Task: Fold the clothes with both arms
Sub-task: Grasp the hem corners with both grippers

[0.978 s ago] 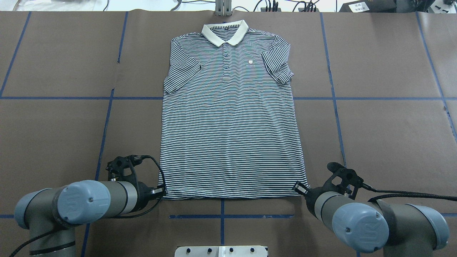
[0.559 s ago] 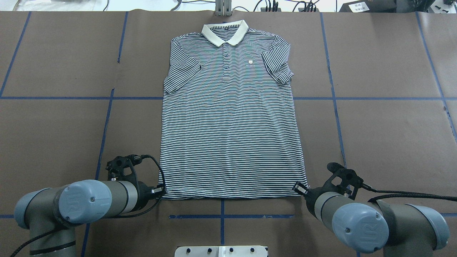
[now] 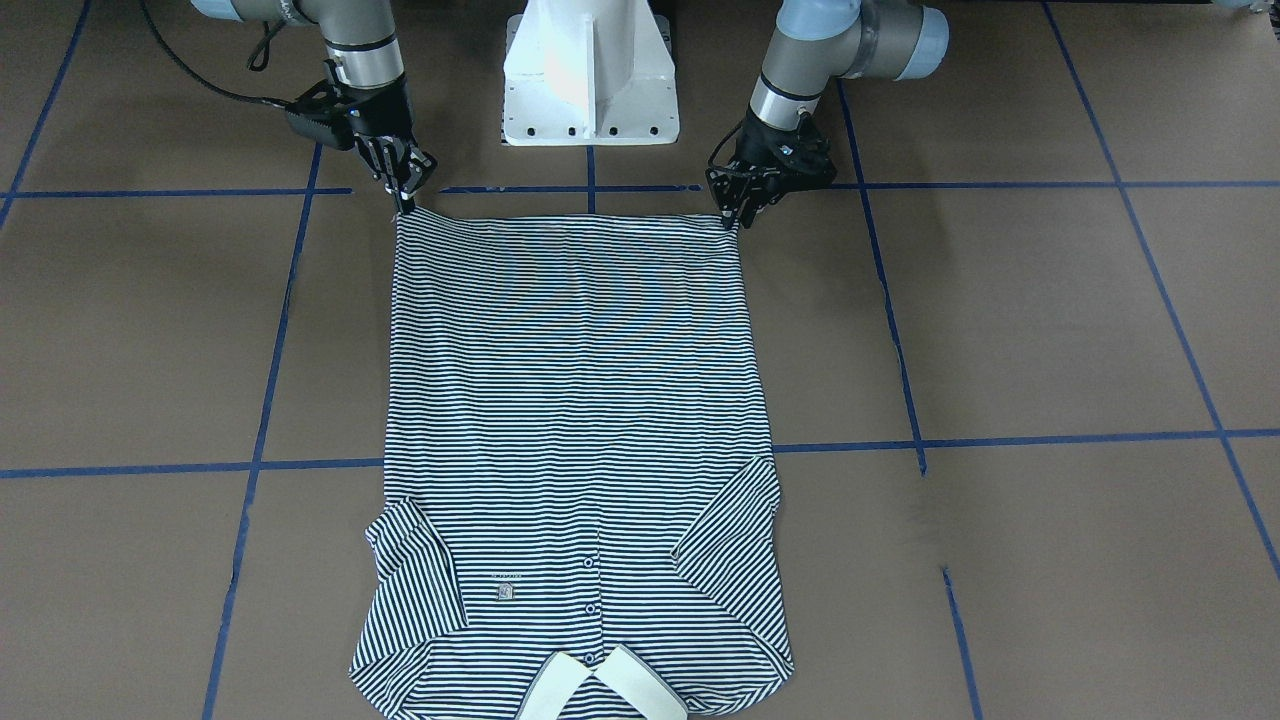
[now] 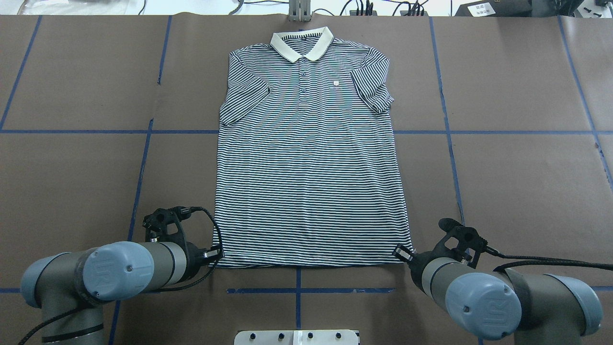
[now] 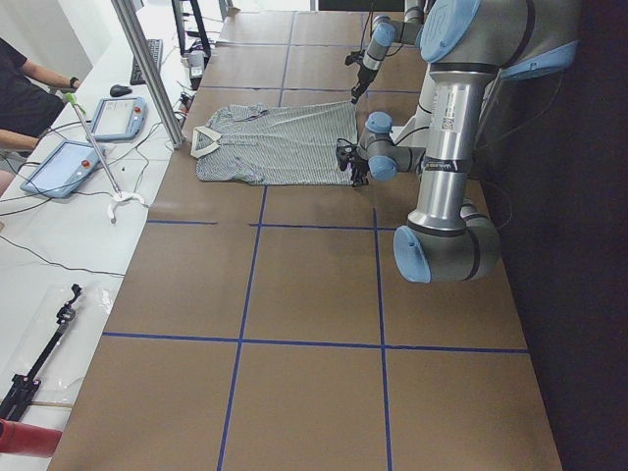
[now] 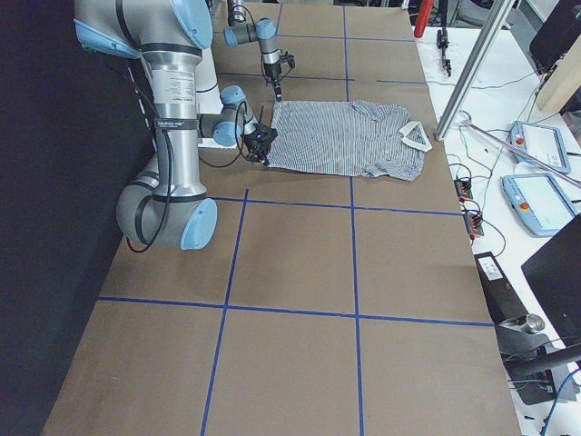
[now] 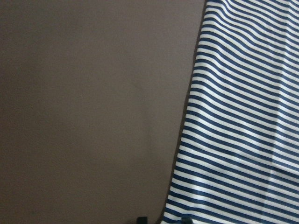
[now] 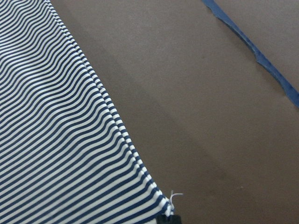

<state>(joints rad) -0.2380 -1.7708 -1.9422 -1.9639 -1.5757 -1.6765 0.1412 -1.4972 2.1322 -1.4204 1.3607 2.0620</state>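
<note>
Left tool [image 4: 219,253] shifted slightly, part open, right tool [image 4: 397,250] pinching polo shirt [image 4: 306,167] hem, brown blue-taped table [image 4: 517,177].

The left arm [image 4: 164,261] and right arm [image 4: 433,273] are grey metal tubes with light-blue joint caps [image 4: 115,273] embossed with a logo. Black cables [image 4: 550,261] run to each wrist, and the left gripper [image 3: 737,220] and right gripper [image 3: 405,200] are black. The white bolted pedestal [image 3: 590,70] sits at 12 o'clock in the front-facing view.

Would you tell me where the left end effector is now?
The left end effector is low on the overhead view's left, at the near-left hem corner of the polo shirt, beyond a blue tape line.
</note>
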